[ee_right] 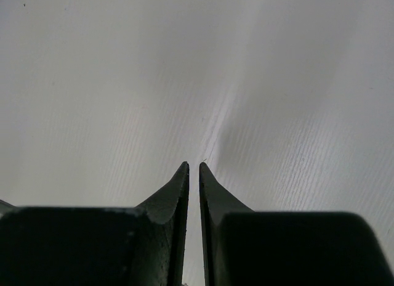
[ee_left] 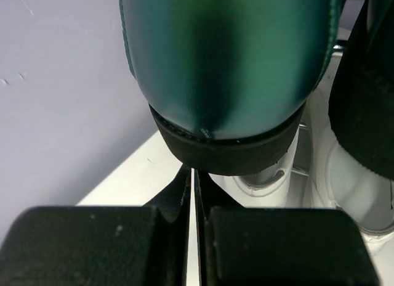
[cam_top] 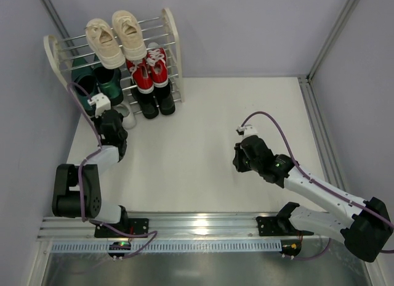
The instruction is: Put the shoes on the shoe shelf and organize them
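Under a dark green loafer (ee_left: 221, 64) heel, left gripper (ee_left: 192, 175) closed empty, perhaps touching, right gripper (ee_right: 192, 167) all but closed, empty, over bare table (ee_right: 92, 82).

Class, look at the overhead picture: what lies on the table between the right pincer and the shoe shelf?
Nothing: in the top view only bare white tabletop stretches from the right pincer to the shoe shelf.
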Tool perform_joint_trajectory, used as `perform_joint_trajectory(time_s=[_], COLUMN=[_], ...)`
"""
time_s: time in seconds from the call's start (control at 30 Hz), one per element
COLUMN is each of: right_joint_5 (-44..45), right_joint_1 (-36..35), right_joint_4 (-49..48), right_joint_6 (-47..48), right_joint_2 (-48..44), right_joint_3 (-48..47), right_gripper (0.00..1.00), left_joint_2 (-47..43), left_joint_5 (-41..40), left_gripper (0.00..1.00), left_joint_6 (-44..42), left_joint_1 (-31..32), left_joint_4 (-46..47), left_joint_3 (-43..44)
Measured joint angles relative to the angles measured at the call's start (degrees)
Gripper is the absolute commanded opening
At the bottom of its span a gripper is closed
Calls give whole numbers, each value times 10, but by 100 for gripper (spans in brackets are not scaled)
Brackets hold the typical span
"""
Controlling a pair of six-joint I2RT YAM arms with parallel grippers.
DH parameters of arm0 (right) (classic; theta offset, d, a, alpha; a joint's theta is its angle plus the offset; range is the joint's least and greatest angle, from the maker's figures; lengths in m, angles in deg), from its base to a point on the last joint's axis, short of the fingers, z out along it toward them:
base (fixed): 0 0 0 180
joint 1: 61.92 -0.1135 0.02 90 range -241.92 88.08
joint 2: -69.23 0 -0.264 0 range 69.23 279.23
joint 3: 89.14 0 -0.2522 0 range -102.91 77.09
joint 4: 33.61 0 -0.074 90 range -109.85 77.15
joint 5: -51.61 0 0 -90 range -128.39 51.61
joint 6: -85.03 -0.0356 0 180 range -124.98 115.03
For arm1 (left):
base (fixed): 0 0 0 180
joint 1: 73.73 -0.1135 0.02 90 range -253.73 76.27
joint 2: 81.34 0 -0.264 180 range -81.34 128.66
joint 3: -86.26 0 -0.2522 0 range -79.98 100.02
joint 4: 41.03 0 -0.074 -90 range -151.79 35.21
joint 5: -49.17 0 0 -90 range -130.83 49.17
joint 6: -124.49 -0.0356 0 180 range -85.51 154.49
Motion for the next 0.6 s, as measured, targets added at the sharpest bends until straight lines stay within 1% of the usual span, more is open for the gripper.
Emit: perform_joint_trajectory(time_s=[0.27,0.6], right_joint_5=[1,1], right_joint_1=[0,0], right_joint_4=[0,-1], right_joint_6=[0,0], right_joint_2=[0,0], right_joint_3=[0,0], right_gripper=[13,13], left_joint_2=[4,-5], left_joint_5=[28,44], left_gripper=[0,0], left_joint_6=[-30,-43], left_joint_1=[-12,-13], left_joint_4=[-1,3], left_joint_3=[78,85])
